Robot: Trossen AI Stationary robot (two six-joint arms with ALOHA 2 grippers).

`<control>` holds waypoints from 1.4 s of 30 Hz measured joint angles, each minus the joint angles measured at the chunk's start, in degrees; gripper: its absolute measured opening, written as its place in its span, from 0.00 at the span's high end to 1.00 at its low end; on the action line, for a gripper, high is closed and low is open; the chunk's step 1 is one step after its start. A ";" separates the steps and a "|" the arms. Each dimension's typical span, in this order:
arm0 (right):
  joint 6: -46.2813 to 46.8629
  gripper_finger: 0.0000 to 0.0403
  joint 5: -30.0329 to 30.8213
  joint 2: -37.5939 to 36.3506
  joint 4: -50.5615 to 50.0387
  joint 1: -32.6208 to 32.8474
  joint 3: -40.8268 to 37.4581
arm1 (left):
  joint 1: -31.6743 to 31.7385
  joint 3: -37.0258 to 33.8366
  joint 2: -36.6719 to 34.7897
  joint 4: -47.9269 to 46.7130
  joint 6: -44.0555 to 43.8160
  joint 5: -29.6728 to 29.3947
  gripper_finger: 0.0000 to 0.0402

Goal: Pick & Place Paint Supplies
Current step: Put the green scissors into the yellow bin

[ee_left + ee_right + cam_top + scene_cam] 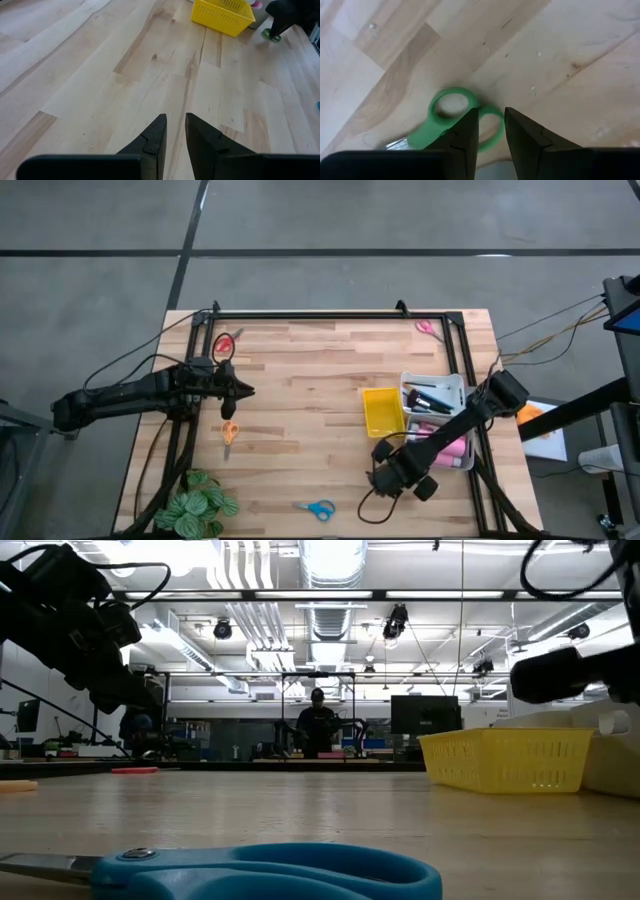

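Right gripper (491,131), fingers narrowly parted, nothing pinched, poised above green plastic-handled scissors (447,125) for pickup; left gripper (175,135) likewise, idle.

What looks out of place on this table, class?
Five scissors lie scattered: red scissors and pink scissors near the far corners, orange scissors and blue scissors on open wood, green scissors under the right gripper. Yet brushes and bottles sit gathered in the white tray.
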 joint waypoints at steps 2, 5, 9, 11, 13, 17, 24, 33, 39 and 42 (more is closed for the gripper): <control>-0.04 0.77 0.54 0.00 1.59 0.02 -1.26 | -0.01 0.00 0.00 -0.01 0.00 0.01 0.82; -0.02 0.77 1.27 -0.31 3.26 0.02 -2.77 | 0.00 0.00 0.00 -0.01 0.00 0.01 0.82; 0.32 0.77 1.56 -0.52 5.12 0.02 -3.40 | 0.00 0.00 0.00 -0.01 0.00 0.01 0.82; 0.40 0.77 1.85 -0.37 5.70 0.00 -2.41 | 0.00 0.00 -0.02 -0.01 0.00 -0.01 0.82; -0.41 0.77 2.26 -0.22 6.17 -0.03 -1.58 | 0.00 0.00 -0.02 -0.05 0.00 0.00 0.82; -0.04 0.77 2.99 -0.09 8.55 -0.73 -1.09 | 0.02 0.00 -0.02 -0.35 0.00 0.00 0.82; 1.07 0.77 3.75 0.11 15.16 -2.93 -1.34 | 0.02 0.00 -0.02 -0.38 0.00 0.00 0.82; 1.57 0.77 5.05 0.10 17.77 -4.52 -1.22 | 0.02 0.00 -0.02 -0.38 0.00 0.01 0.82; 3.23 0.77 4.71 -0.28 16.78 -4.43 -1.16 | 0.02 0.00 -0.02 -0.36 0.00 0.01 0.82; 3.01 0.77 4.69 -0.16 15.37 -4.49 -1.18 | 0.02 0.00 0.00 -0.36 0.00 -0.01 0.82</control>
